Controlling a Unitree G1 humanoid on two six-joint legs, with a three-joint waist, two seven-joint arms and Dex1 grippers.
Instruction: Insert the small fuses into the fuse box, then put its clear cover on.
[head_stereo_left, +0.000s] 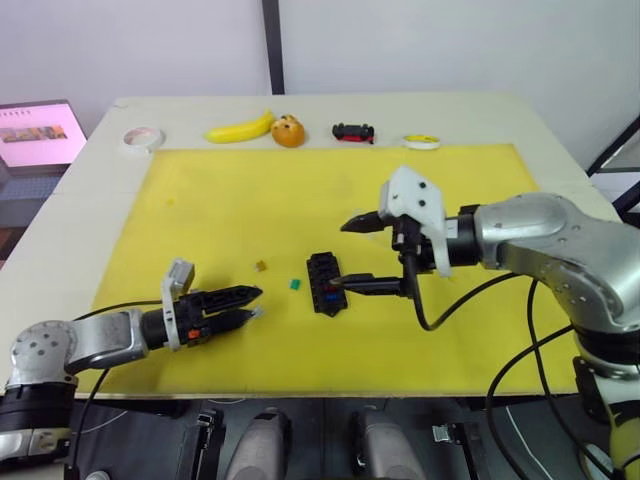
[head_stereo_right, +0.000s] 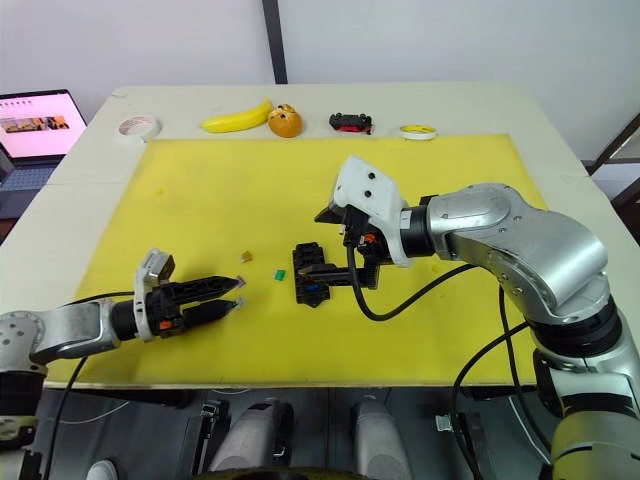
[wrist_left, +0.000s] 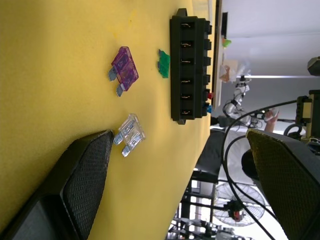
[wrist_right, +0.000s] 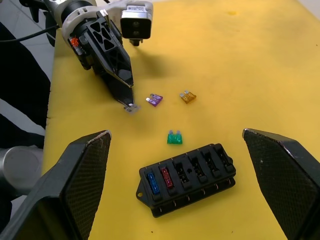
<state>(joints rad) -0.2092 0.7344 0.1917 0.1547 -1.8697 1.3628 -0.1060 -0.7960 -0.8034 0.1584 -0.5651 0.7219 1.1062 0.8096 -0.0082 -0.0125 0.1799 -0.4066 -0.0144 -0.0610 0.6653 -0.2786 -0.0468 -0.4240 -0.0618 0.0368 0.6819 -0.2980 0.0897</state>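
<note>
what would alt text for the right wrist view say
A black fuse box on a yellow mat holds a blue and a red fuse at one end. Green, amber and purple fuses lie loose beyond it, and the left tool touches a clear fuse.

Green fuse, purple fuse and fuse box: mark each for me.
Green fuse (wrist_right: 174, 137), right wrist view, middle of its body.
Purple fuse (wrist_right: 155, 100), right wrist view, its plastic body.
Fuse box (wrist_right: 195, 182), right wrist view, top face among the slots.
</note>
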